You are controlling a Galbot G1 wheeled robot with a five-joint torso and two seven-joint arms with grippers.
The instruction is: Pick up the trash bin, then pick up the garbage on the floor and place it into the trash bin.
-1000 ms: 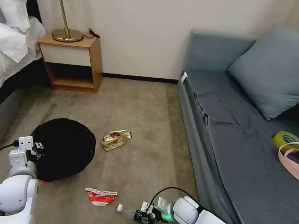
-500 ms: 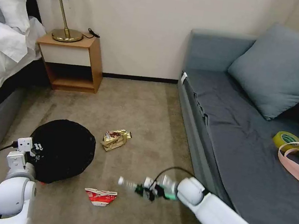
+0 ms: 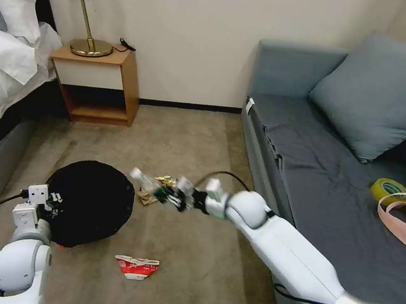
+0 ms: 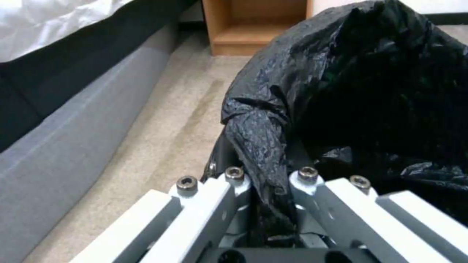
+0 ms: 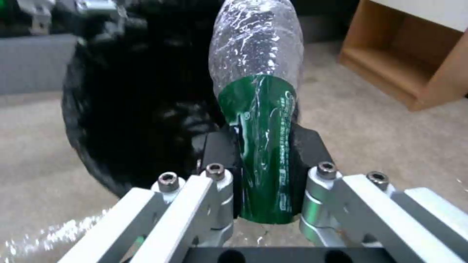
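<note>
My right claw (image 3: 169, 198) is clamped on the green-labelled bottle (image 3: 146, 183), holding it in the air just beside the trash bin (image 3: 89, 202). My left claw (image 4: 265, 190) is pinched on the bin's black liner at the near rim. I want the bottle's neck well over the opening before I let go. The red-and-white carton (image 3: 136, 267) and snack wrappers (image 3: 161, 181) lie on the floor (image 3: 190, 250).
</note>
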